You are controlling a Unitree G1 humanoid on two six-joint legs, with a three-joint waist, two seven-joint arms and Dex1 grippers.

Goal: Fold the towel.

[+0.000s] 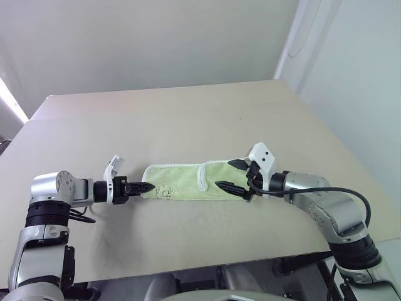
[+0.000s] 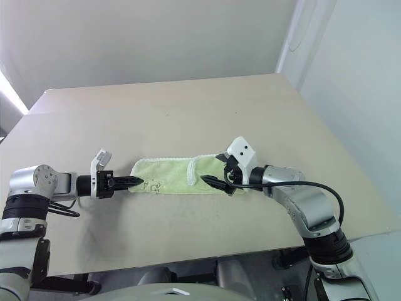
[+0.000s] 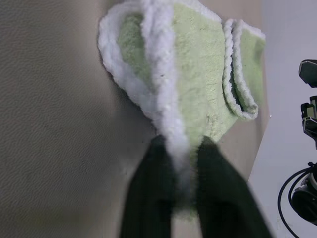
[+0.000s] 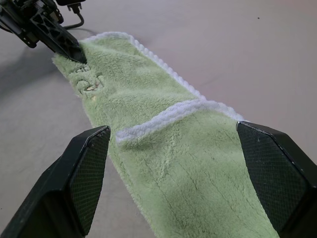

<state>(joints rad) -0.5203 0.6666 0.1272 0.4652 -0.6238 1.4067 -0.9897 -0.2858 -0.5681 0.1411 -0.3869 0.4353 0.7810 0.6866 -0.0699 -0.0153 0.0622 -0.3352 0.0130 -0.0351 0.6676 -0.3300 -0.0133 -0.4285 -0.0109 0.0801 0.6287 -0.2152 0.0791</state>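
Note:
The towel, light yellow-green with white edging, lies on the table as a long narrow strip, with one layer folded over near its middle. An embroidered mark sits near its left end. My left gripper is at that left end, shut on the towel's white edge, which runs between its fingers. My right gripper stands open over the right end, one finger on each side of the strip, with nothing held between them.
The tan table stretches far behind the towel and to both sides. Its front edge runs close below my arms. A white wall stands past the table's right side.

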